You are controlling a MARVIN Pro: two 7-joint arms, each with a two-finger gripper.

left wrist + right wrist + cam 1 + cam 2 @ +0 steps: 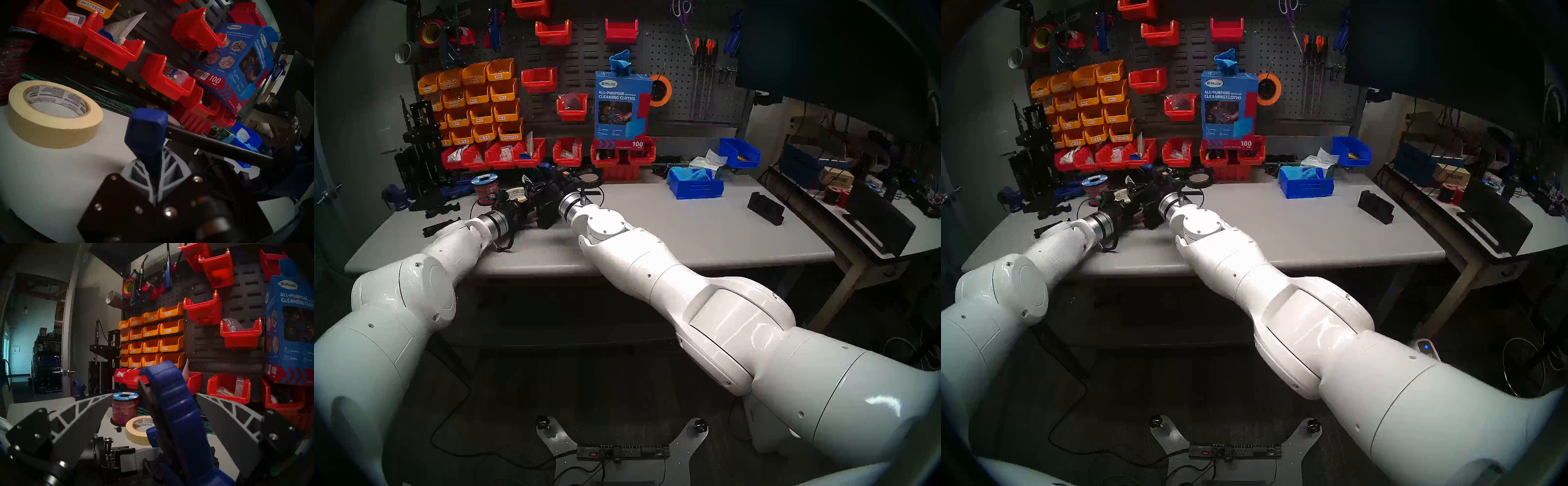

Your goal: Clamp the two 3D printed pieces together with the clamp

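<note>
Clamp (146,130) blue jaw pinched by left fingers (171,171), right fingers (91,405) spread wide around its blue handle.

Grey tabletop (653,220): masking tape roll (51,115); red-black wire spool (124,405); blue bin (695,185) of blue cloths; lone black notched block (766,211), well apart; row of red bins (531,154) at rear.
</note>
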